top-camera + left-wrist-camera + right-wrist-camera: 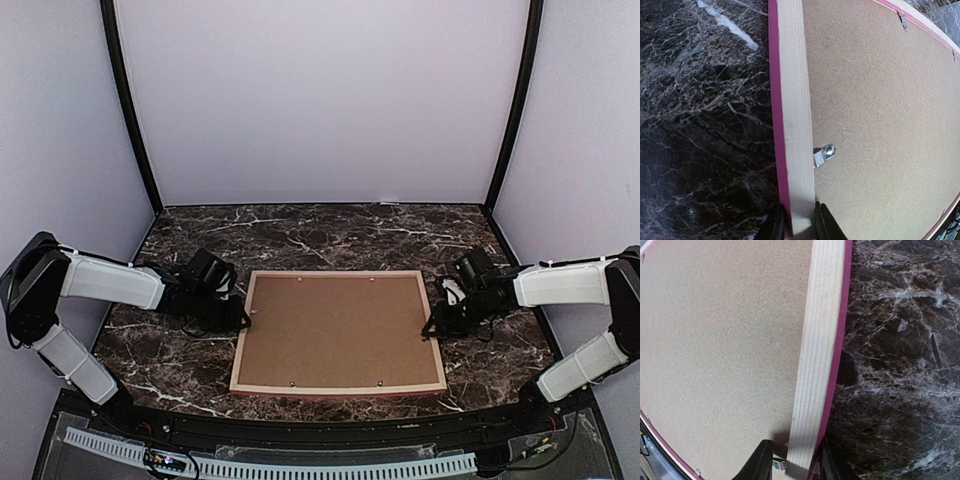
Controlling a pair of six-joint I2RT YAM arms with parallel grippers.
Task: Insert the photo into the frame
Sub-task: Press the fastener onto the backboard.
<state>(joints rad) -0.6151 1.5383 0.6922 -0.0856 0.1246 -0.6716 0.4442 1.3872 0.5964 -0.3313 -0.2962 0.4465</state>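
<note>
Dark marble tabletop (190,372) carries the frame (339,388), which lies flat and back-up near the front edge. Its long axis runs left to right between the arms, and the brown backing board (340,330) fills it. We cannot see the photo anywhere. Our left end effector (800,226) pinches the left rail, nearly closed on it, beside a metal tab (824,154). Our right end effector (791,464) straddles the right rail, but a sliver of gap shows inside, so we cannot tell whether it grips. We judge this a two-armed lift or shift: both sides should move level and together, lest the thin rails twist.
</note>
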